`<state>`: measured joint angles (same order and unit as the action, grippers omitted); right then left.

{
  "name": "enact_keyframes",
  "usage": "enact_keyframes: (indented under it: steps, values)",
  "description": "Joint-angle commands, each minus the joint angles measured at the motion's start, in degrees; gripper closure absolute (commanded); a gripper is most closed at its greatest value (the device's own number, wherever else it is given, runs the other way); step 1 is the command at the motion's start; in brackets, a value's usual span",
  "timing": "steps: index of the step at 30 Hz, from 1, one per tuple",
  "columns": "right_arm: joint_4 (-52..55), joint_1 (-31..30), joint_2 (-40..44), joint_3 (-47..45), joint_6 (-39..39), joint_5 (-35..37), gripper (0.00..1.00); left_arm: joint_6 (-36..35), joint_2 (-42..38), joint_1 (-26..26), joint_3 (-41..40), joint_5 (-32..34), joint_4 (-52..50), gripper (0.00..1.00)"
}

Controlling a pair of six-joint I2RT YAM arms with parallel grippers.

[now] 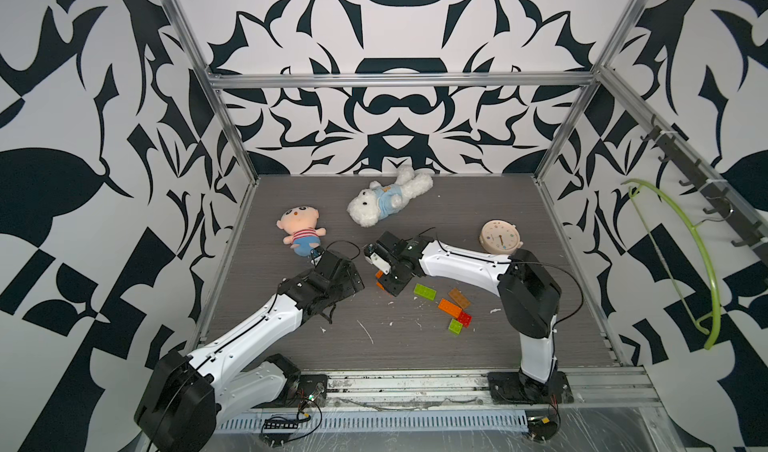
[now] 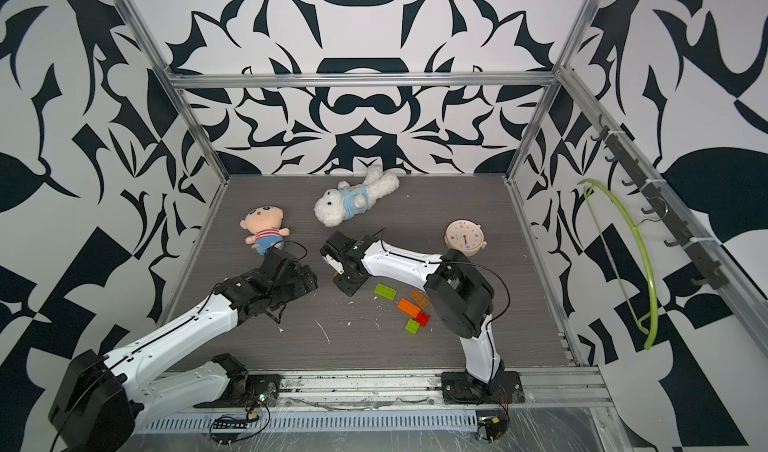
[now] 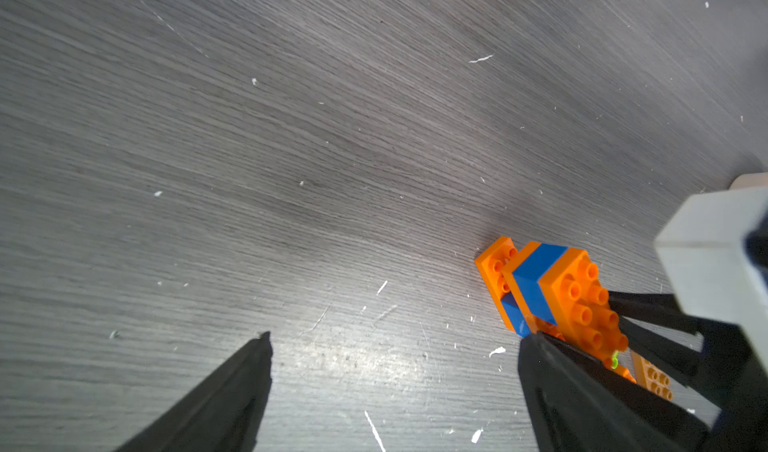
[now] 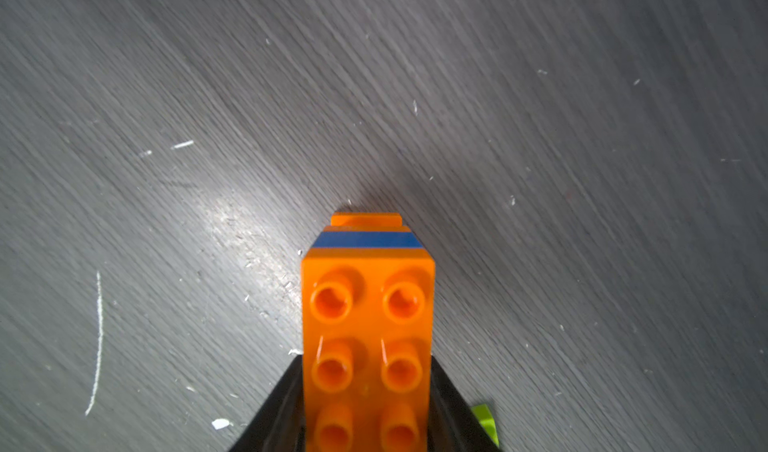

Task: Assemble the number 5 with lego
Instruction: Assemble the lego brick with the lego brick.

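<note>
In both top views, five loose bricks (image 1: 449,308) lay unjoined on the tabletop (image 1: 415,346) beside the right arm (image 1: 461,258). A figure 5 was recognisable in the orange-and-blue stack, so assembly is judged to be at or near its end.

In the left wrist view, the left gripper (image 3: 399,337) stood spread wide and held nothing. One finger was just beside the orange-and-blue stack (image 3: 552,288); contact could not be determined.

In the right wrist view, the right gripper (image 4: 368,362) pinched that stack by its sides, low over the tabletop.
</note>
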<state>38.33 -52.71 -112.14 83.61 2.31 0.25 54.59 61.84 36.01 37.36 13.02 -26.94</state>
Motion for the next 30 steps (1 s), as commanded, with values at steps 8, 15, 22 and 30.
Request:
enact_keyframes:
  steps: [8,15,22,30]
  values:
    - [1.8,-0.2,-1.1,2.5,-1.0,1.4,0.61,-0.2,0.1,0.0,0.5,0.3,-0.8,0.01]
    - [1.7,-0.2,-0.4,2.3,-0.9,1.4,0.54,-0.3,0.2,-0.1,0.6,0.5,-0.7,0.01]
    - [1.6,-0.2,-0.2,2.9,-1.0,0.7,0.54,-0.4,1.2,0.0,1.0,0.0,-0.6,0.01]
    - [1.1,-0.2,0.1,2.6,-1.3,0.6,0.54,-0.4,1.5,-0.1,0.8,-0.3,-0.3,0.01]
